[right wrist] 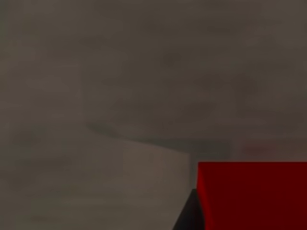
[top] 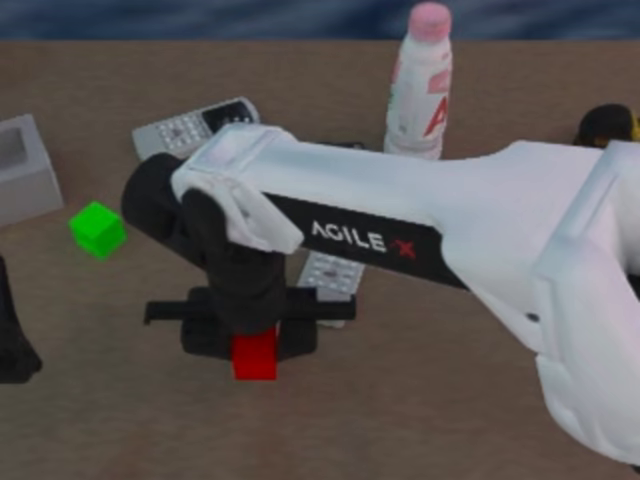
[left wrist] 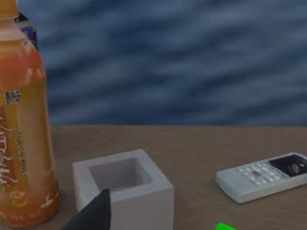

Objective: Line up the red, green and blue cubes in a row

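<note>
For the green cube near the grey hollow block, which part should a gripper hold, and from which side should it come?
Probably from straight above, closing on two opposite flat side faces of the green cube. It lies flat on the table with free space all around, apart from the grey hollow block, and it is turned slightly, so the gripper should turn to match.

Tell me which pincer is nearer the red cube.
Right. The right pincer is directly over the red cube, while the left arm sits parked at the table's left edge, far off.
</note>
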Tool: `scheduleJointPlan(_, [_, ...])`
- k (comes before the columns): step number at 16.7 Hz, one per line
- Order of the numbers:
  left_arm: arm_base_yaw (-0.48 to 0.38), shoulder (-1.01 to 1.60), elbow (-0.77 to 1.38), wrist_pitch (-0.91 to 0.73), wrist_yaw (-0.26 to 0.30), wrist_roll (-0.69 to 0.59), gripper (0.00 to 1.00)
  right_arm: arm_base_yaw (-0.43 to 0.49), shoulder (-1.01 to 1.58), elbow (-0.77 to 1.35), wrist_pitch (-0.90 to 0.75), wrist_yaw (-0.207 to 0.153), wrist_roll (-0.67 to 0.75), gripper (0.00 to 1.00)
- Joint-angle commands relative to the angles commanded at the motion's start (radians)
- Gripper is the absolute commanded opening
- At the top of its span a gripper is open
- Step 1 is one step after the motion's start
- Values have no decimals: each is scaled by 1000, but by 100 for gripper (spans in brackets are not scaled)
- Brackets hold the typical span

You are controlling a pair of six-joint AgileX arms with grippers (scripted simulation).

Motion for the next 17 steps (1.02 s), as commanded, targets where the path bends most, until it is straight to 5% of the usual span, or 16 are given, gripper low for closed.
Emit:
scheduleJointPlan(9, [0,0,0,0,0,0,100,0,0,0,0,0,0,98])
scheduleJointPlan(17, [0,0,0,0,0,0,100,0,0,0,0,0,0,100])
